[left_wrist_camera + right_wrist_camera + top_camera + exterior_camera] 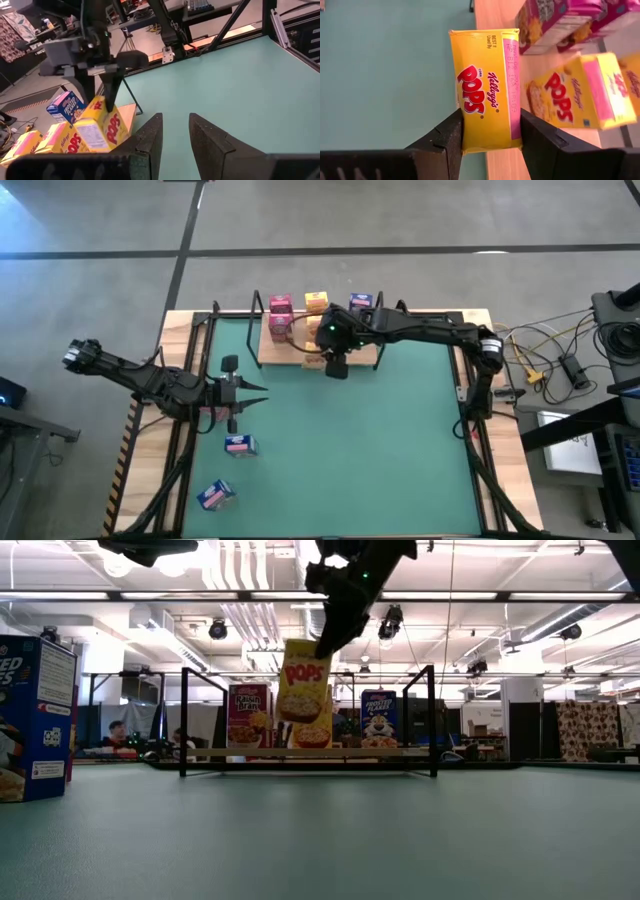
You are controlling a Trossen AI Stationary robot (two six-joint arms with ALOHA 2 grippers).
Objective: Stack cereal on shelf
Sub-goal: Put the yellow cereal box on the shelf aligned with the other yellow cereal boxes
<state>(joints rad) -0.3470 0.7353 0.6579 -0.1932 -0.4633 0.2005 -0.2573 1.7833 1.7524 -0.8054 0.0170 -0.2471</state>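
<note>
The shelf is a light-wood board with black wire brackets at the mat's far edge. Two pink boxes, two yellow boxes and a blue box stand upright on it. My right gripper is over the shelf's near edge, shut on a yellow Pops box. My left gripper hovers at the mat's left side, only slightly open with nothing between its fingers. My right gripper pinches the yellow Pops box by its top end, one finger on each of two opposite faces. The fingers slant down from above. The box hangs below them, tilted, clear of the shelf board.
Two blue boxes lie on the green mat near its left front; one looms large at the low view's left. Cables lie off the table's right side. The mat's middle and right are bare.
</note>
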